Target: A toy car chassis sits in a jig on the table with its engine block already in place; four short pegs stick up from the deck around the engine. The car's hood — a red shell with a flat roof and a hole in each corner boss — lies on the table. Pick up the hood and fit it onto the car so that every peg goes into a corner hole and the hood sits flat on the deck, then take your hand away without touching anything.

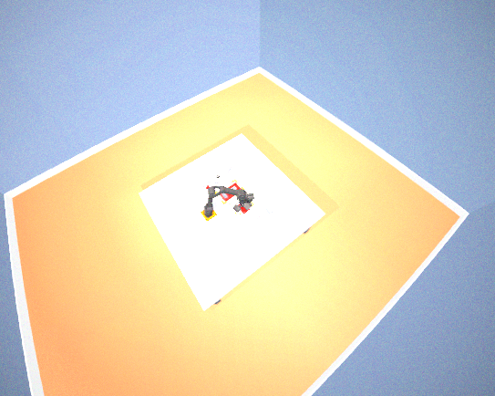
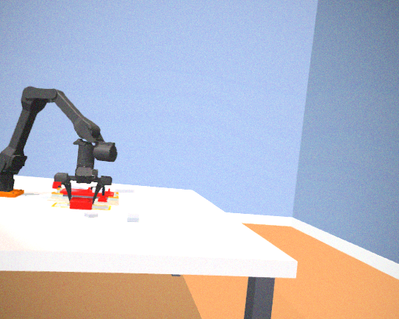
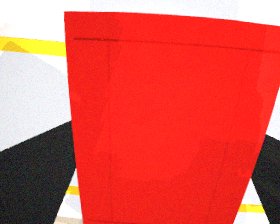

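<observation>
The red hood (image 1: 244, 210) (image 2: 81, 205) (image 3: 176, 90) lies at table height inside a yellow outline, roof up. It fills the middle of the wrist view. My gripper (image 2: 82, 201) (image 3: 164, 134) points down and is shut on the hood, one black finger against each side. No gap shows under the hood, but I cannot tell whether it touches the table. The red chassis (image 1: 229, 199) (image 2: 78, 192) sits in its jig behind the hood in the exterior view. The engine block, the pegs and the hood's corner holes cannot be made out.
The yellow outline (image 2: 104, 209) (image 3: 28, 46) runs around the hood. Two pale blocks (image 2: 91, 214) (image 2: 133, 218) lie on the near side. A small red block (image 1: 207, 187) (image 2: 56, 184) is beyond the chassis. Another small red piece (image 2: 103, 199) lies between the hood and the chassis.
</observation>
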Robot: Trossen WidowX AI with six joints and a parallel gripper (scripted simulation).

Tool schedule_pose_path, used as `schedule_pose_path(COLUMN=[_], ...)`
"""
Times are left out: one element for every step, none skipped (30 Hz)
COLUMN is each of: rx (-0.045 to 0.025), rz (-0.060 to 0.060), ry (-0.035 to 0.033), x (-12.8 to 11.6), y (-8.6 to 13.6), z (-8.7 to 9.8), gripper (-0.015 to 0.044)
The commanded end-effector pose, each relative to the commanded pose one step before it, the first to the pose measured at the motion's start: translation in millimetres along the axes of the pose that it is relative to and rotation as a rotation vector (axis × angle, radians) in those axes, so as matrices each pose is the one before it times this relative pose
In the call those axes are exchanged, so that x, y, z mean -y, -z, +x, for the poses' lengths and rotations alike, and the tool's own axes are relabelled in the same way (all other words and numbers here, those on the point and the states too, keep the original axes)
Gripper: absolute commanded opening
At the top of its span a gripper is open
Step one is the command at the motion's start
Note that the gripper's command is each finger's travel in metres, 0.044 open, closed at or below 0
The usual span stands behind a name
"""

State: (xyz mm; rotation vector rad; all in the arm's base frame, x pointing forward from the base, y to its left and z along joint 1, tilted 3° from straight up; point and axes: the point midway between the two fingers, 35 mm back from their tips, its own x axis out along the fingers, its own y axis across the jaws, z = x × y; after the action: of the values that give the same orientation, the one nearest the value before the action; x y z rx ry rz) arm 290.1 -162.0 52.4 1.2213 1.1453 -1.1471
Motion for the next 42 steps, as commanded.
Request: schedule_pose_path(rx=[0.0004,0.00001,0.00001,0.00001,0.00001,0.00002,0.00002,0.00002,0.00002,0.00001,0.00001,0.00001,0.00002,0.00002,0.00001,0.00001,0.00001,0.00001,0.00001,0.00001,0.00001,0.00001,0.00001,0.0,0.0,0.0,0.0,0.0,0.0,0.0,-0.00375,-0.00036,-0.00059,-0.00071,-0.0007,-0.00069,-0.00068,-0.00067,-0.00066,-0.00065,-0.00054,-0.00053], rz=[-0.0001,0.0,0.0,0.0,0.0,0.0,0.0,0.0,0.0,0.0,0.0,0.0,0.0,0.0,0.0,0.0,0.0,0.0,0.0,0.0,0.0,0.0,0.0,0.0,0.0,0.0,0.0,0.0,0.0,0.0,-0.0025,-0.019,-0.0316,-0.038,-0.038,-0.038,-0.038,-0.038,-0.038,-0.038,-0.0379,-0.0379], ry=[-0.00071,-0.00001,-0.00001,-0.00001,-0.00001,-0.00001,-0.00001,-0.00001,-0.00001,-0.00001,-0.00001,-0.00001,-0.00001,-0.00001,0.0,0.0,0.0,0.0,0.0,0.0,0.0,0.0,0.0,0.0,0.00001,0.0,0.0,0.0,0.0,0.0,0.00654,-0.00027,-0.00046,-0.00058,-0.0006,-0.00062,-0.00065,-0.00067,-0.00069,-0.00072,-0.00022,-0.00024], x=[-0.17,-0.02,-0.02,-0.03,-0.04,-0.04,-0.04,-0.04,-0.04,-0.04,-0.04,-0.05,-0.05,-0.05,-0.04,-0.04,-0.03,-0.03,-0.03,-0.02,-0.02,-0.02,-0.01,-0.01,-0.01,0.0,0.0,0.0,0.0,0.0,0.2,-1.53,-2.59,-3.18,-3.28,-3.37,-3.46,-3.56,-3.65,-3.74,-3.73,-3.81], y=[-0.08,0.0,0.0,-0.01,-0.01,-0.01,-0.01,-0.01,0.0,-0.01,-0.01,-0.01,-0.01,-0.01,0.0,0.0,0.0,0.0,0.0,0.0,0.0,0.01,0.01,0.01,0.01,0.01,0.01,0.0,0.0,0.0,1.13,2.24,3.71,4.41,4.35,4.28,4.21,4.14,4.07,4.0,3.85,3.77], z=[-4.99,-2.5,-1.86,-2.32,-3.06,-3.69,-4.01,-4.19,-4.33,-3.33,-3.35,-3.81,-4.34,-4.69,-4.72,-4.61,-4.46,-4.29,-4.1,-3.88,-3.63,-3.35,-3.03,-2.67,-3.1,-2.35,-2.08,-0.78,-0.27,0.0,4.96,-0.06,-0.1,-0.12,-0.12,-0.12,-0.12,-0.12,-0.12,-0.12,-0.04,-0.05], gripper=[0.0163,0.0137,0.0111,0.0085,0.0058,0.0032,0.0006,0.0,0.0,0.0,0.0,0.0,0.0,0.0,0.0,0.0,0.0,0.0,0.0,0.0,0.0,0.0,0.0,0.0,0.0,0.0,0.0,0.0,0.0,0.0,0.0,0.0,0.0,0.0,0.0,0.0,0.0,0.0,0.0,0.0,0.0,0.0])
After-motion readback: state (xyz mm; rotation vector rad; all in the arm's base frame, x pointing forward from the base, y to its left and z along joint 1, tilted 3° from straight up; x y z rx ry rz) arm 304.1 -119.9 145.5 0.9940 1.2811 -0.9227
